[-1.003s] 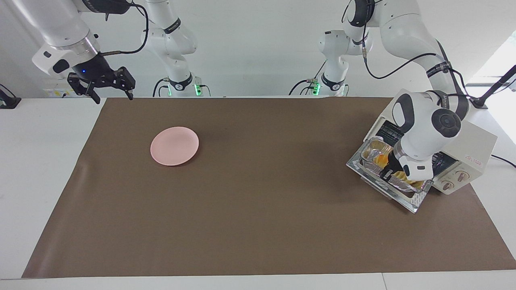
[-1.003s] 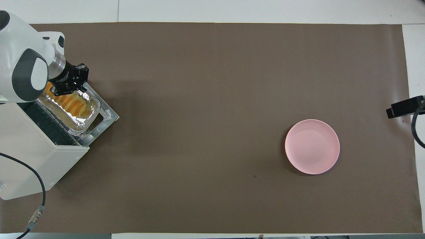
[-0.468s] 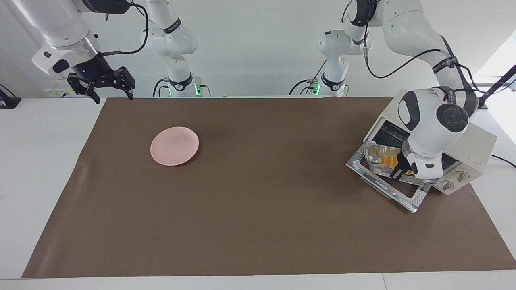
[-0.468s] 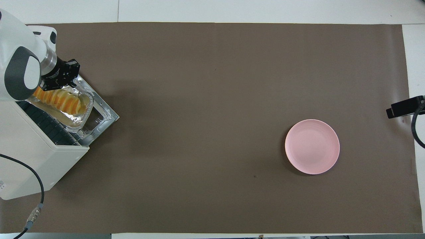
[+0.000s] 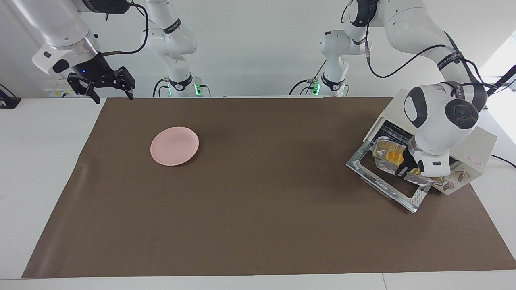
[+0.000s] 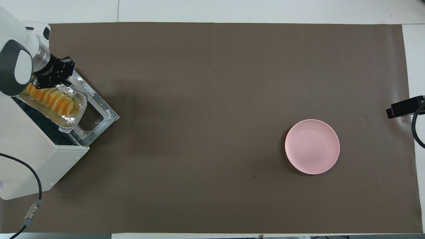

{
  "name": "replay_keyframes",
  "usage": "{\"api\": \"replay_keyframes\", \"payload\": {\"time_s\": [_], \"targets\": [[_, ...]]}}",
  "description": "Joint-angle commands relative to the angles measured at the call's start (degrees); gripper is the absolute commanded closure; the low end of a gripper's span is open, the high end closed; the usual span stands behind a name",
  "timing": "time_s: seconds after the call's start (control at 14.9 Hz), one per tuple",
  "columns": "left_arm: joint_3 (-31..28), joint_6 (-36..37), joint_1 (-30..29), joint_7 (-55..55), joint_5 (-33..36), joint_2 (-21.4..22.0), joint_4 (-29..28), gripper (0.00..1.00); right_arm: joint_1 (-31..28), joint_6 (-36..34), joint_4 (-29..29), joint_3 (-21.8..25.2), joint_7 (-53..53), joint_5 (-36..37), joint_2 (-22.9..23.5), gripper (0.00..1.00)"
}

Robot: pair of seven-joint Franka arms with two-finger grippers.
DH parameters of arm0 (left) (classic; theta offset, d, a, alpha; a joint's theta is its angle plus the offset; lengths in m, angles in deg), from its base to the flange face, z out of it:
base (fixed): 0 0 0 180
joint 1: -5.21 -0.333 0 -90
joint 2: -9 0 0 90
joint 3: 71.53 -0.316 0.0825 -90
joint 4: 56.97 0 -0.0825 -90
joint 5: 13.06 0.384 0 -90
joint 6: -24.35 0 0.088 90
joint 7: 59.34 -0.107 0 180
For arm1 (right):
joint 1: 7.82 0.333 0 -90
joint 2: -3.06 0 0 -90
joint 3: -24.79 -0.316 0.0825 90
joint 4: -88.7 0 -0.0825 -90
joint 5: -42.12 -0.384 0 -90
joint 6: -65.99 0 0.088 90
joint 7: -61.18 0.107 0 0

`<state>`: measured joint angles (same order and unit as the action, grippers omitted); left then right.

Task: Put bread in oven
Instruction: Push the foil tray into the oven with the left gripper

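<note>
The bread (image 6: 49, 99) is a ridged golden loaf lying in a crinkled silver foil tray (image 6: 71, 121). The tray sits half inside the mouth of the cream-white oven (image 6: 36, 159), over its wire rack and the inner end of the open glass door (image 6: 101, 114). My left gripper (image 6: 54, 81) is shut on the tray's rim at its end farther from the robots. In the facing view the left gripper (image 5: 408, 169) covers part of the bread (image 5: 390, 155) and tray (image 5: 383, 165) in front of the oven (image 5: 477, 147). My right gripper (image 5: 112, 94) waits open and empty, raised over the table's edge at the right arm's end.
A round pink plate (image 5: 174, 146) lies empty on the brown mat toward the right arm's end, and it also shows in the overhead view (image 6: 312, 146). The oven's door (image 5: 385, 187) hangs open level above the mat. A black cable (image 6: 33, 209) runs from the oven.
My left gripper has moved the foil tray with the bread off the open door and deeper into the oven's mouth. The right arm has not moved.
</note>
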<state>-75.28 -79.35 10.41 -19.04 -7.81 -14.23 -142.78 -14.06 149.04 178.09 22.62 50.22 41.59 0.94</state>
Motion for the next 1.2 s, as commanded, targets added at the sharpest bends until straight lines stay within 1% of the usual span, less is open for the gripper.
{"api": "replay_keyframes", "payload": {"time_s": [0.0,0.33,0.4,0.54,0.94,1.14], "targets": [[0.2,2.0,-1.2,-3.1,1.2,0.0,-1.4,1.00,-0.1,-0.5,0.4,-0.1,-0.6,0.8,-0.3,0.00],[0.1,3.0,-1.0,-3.2,1.3,2.9,-7.3,1.00,-0.1,-0.5,0.4,-0.1,-0.6,0.8,-0.3,0.00],[0.1,3.7,-0.9,-3.3,1.4,2.9,-7.4,1.00,-0.1,-0.5,0.4,-0.1,-0.6,0.8,-0.3,0.00],[0.2,5.2,-1.0,-5.1,4.0,3.0,-7.4,1.00,-0.1,-0.5,0.4,-0.1,-0.6,0.8,-0.3,0.00],[0.1,6.5,-1.5,-6.9,4.4,3.9,-8.7,1.00,0.0,-0.5,0.4,-0.1,-0.6,0.8,-0.3,0.00],[0.2,9.9,-1.2,-8.3,7.8,3.9,-8.6,1.00,-0.1,-0.5,0.4,-0.1,-0.6,0.8,-0.3,0.00]]}}
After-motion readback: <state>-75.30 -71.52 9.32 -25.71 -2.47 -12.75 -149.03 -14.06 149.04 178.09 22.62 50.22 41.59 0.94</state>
